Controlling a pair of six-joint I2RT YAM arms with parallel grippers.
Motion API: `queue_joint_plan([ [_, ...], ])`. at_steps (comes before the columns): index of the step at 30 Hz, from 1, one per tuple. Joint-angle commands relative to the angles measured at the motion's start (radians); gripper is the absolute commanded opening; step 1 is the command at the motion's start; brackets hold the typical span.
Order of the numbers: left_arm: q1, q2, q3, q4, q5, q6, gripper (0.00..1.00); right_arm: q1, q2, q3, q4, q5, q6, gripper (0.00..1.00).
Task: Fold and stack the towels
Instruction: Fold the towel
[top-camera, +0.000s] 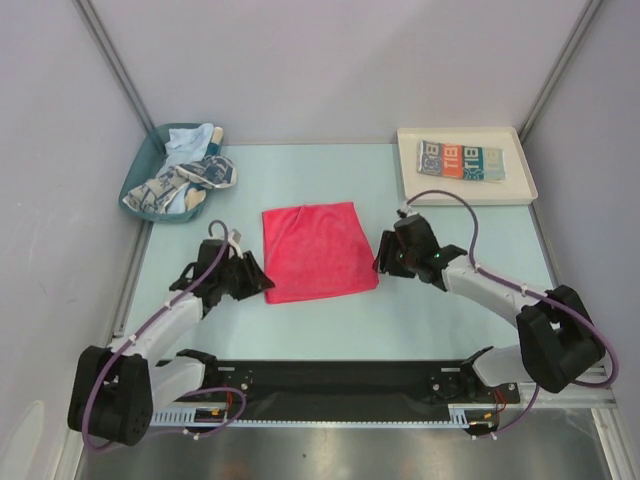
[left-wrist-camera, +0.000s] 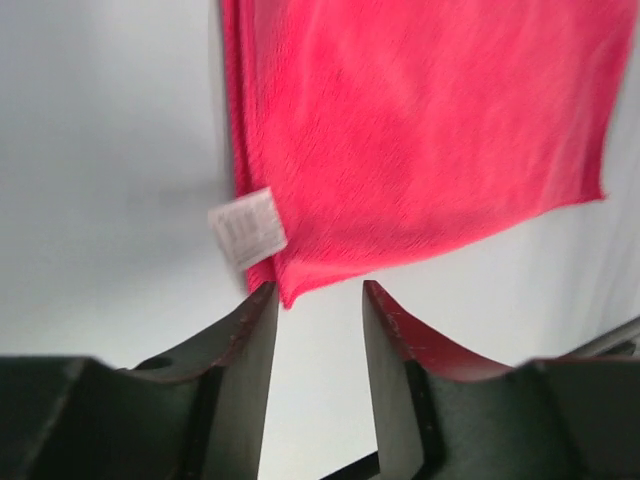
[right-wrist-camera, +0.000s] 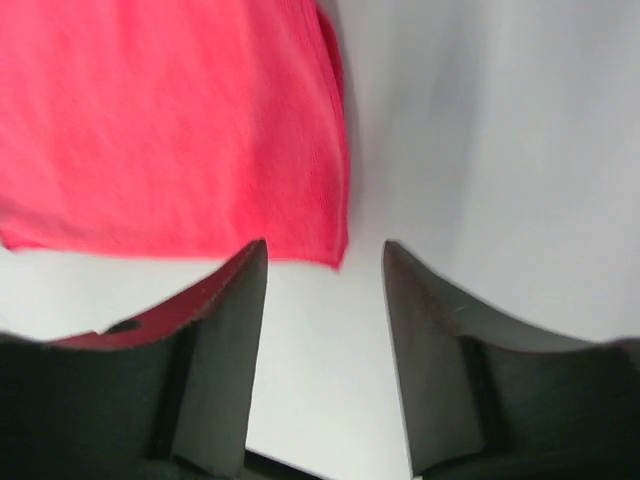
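Fabric looks soft, light & floppy: red towel (top-camera: 317, 250) lies flat, roughly square, fuzzy nap, white label (left-wrist-camera: 247, 228) by its near-left corner. Prob. sags & bunches when lifted, so pinch the two near corners. Left claw (left-wrist-camera: 318, 290) at near-left corner, right claw (right-wrist-camera: 325, 255) at near-right; both partly spread, holding nothing. Lettered towel (top-camera: 462, 160) in tray (top-camera: 520, 195) far right of red towel; crumpled towels (top-camera: 190, 175) in bin (top-camera: 140, 180) far left.
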Motion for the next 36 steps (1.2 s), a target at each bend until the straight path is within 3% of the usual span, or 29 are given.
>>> queue_joint_plan([
  [1, 0.007, -0.038, 0.154, -0.029, -0.099, 0.012, 0.46, -0.115, -0.032, 0.110, 0.041, -0.081, -0.050, 0.53],
  [6, 0.058, 0.158, 0.392, -0.013, -0.179, 0.059, 0.49, -0.195, 0.258, 0.422, 0.078, -0.145, -0.129, 0.48],
  [12, 0.119, 0.497, 0.647, 0.030, -0.142, 0.106, 0.50, -0.250, 0.598, 0.745, 0.037, -0.267, -0.129, 0.48],
  [17, 0.145, 0.734, 0.849, 0.006, -0.071, 0.106, 0.49, -0.258, 0.782, 0.998, -0.032, -0.294, -0.131, 0.49],
  [20, 0.147, 0.801, 0.918, 0.001, -0.049, 0.098, 0.49, -0.261, 0.865, 1.083, -0.062, -0.313, -0.123, 0.49],
  [25, 0.152, 0.902, 0.985, -0.031, -0.047, 0.090, 0.47, -0.266, 0.928, 1.129, -0.066, -0.347, -0.094, 0.49],
  [36, 0.161, 0.928, 0.968, -0.034, -0.036, 0.073, 0.46, -0.264, 0.925, 1.048, -0.036, -0.359, -0.065, 0.47],
])
